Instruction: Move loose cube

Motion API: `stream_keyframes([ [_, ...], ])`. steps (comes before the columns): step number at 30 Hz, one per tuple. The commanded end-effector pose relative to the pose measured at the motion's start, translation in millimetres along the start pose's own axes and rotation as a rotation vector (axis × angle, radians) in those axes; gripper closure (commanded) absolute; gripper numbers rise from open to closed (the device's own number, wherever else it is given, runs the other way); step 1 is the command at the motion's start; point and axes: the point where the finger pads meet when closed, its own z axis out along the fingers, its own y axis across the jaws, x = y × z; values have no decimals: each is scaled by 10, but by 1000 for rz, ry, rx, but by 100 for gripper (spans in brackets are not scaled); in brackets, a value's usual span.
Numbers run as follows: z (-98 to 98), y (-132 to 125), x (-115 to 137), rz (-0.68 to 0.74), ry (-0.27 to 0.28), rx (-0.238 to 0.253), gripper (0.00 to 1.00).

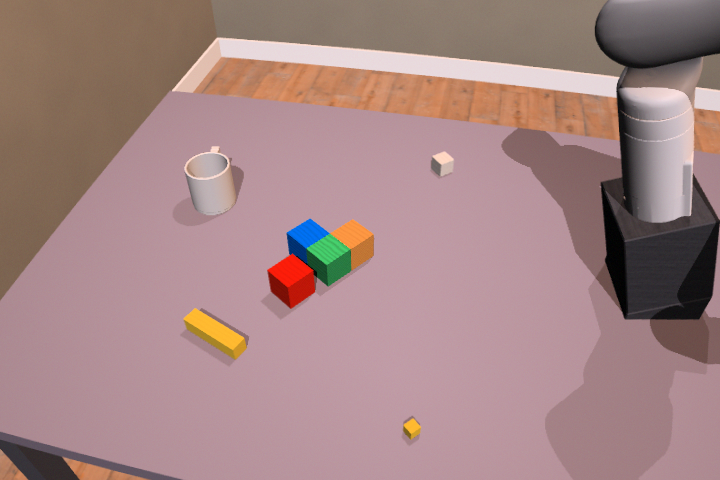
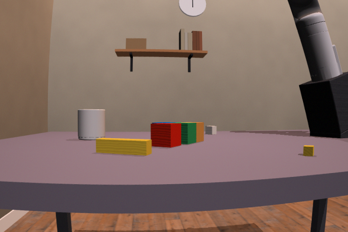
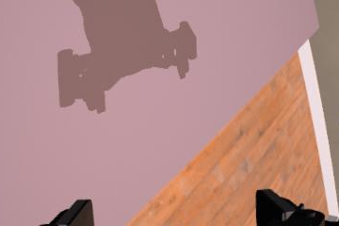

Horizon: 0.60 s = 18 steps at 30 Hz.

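Note:
The blue cube (image 1: 308, 233), green cube (image 1: 328, 266) (image 2: 188, 133) and orange cube (image 1: 362, 249) (image 2: 199, 132) stand together in an L, with green at the bend. The L's open corner is on the far side, between blue and orange. In the exterior view the blue cube is mostly hidden. The loose red cube (image 1: 291, 281) (image 2: 166, 135) stands on the table outside the L, at its near left, close to the green cube and turned slightly differently. My gripper (image 3: 174, 211) is open and empty, over the table's edge in the wrist view. Neither the top nor the exterior view shows it; no cubes show in the wrist view.
A white mug (image 1: 213, 191) (image 2: 91, 124) stands at the back left. A yellow bar (image 1: 213, 333) (image 2: 122, 146) lies left of the red cube. A small yellow cube (image 1: 411, 428) (image 2: 308, 150) is at the front, and a small pale cube (image 1: 442, 163) (image 2: 210, 130) behind the L.

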Motion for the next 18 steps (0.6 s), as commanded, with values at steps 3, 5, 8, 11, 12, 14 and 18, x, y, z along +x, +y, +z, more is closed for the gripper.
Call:
stream_keyframes([
  [3,-63,-34,-4,42,-21,-8,0],
  [5,-63,-34,-4,42,-21,-8,0],
  [8,-196,-225,26,122,-56,5,0],
  [11,-196,-225,26,122,-56,5,0],
  [12,-196,-225,26,122,-56,5,0],
  [14,-196,-225,26,122,-56,5,0],
  [18,-328,-415,71,203,-91,16,0],
])
